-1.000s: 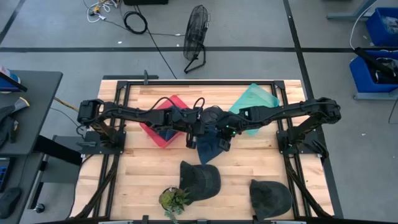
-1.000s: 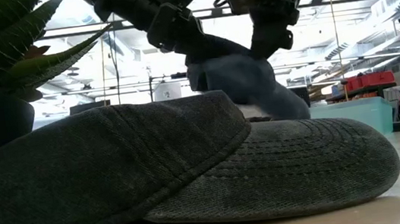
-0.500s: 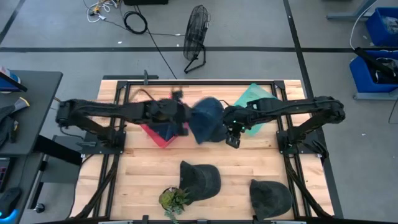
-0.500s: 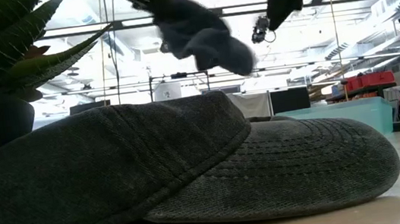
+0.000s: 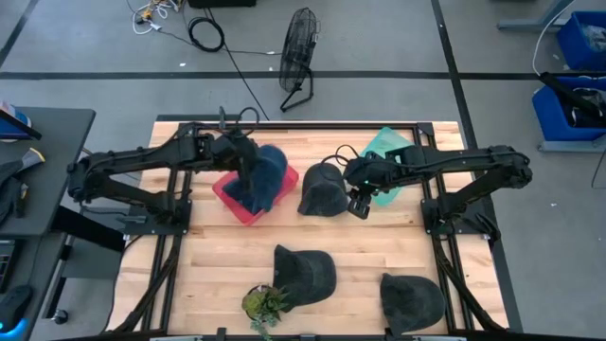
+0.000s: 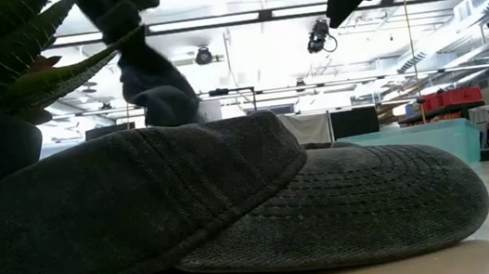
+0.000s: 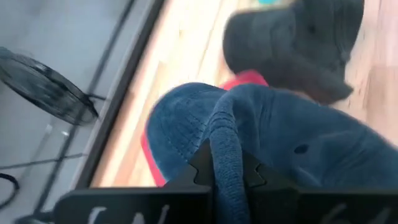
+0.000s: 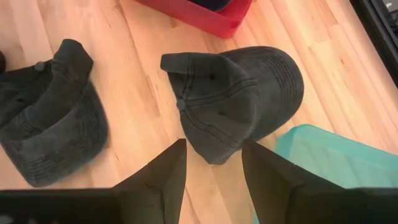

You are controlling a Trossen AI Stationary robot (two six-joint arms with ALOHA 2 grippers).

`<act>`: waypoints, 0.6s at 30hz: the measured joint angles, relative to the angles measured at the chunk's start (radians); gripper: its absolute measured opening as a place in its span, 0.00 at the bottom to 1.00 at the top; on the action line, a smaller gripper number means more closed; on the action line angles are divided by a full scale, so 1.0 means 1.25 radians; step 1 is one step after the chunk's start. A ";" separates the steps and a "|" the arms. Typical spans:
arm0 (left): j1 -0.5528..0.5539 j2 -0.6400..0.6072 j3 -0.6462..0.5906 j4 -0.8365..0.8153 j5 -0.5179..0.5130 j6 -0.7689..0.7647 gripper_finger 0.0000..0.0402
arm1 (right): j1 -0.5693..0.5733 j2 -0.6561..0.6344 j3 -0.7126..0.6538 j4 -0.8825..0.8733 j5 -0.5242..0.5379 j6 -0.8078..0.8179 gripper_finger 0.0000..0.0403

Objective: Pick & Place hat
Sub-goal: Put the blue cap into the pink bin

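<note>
My left gripper (image 5: pixel 242 157) is shut on a blue hat (image 5: pixel 262 180), which hangs over a red bin (image 5: pixel 230 199) at the table's far left; the low view shows the blue hat (image 6: pixel 151 78) dangling. A dark grey hat (image 5: pixel 323 190) lies crown up on the table's middle, between the red bin and a teal bin (image 5: pixel 395 152). My right gripper (image 5: pixel 360 203) hovers open, just right of that dark grey hat (image 8: pixel 236 93), touching nothing. My left gripper pinches a thick folded edge of the blue hat (image 7: pixel 226 146) between its two fingers. The hat hangs below the fingers, lifted off the table, its lower part over the red bin (image 7: pixel 249 78). Whether it touches the bin I cannot tell.
Two more dark hats lie near the table's near edge, one at the middle (image 5: pixel 305 273) and one at the right (image 5: pixel 412 301). A small potted plant (image 5: pixel 264 304) stands beside the middle one. Bare wood lies between these hats and the bins.
My left gripper has swung the blue hat from the table's middle toward the left and far edge, until it hangs over the red bin. The dark grey hat it had covered now shows. My right gripper has risen and ended apart from the blue hat.
</note>
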 joint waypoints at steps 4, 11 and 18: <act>0.020 0.000 -0.067 0.022 0.005 0.000 0.05 | 0.000 0.000 0.000 0.001 0.000 -0.001 0.39; 0.022 0.001 -0.154 0.157 0.007 0.001 0.05 | 0.000 0.000 -0.001 0.012 0.001 -0.001 0.39; 0.022 0.001 -0.159 0.107 0.008 -0.005 0.08 | 0.000 0.000 -0.001 0.019 0.021 -0.001 0.39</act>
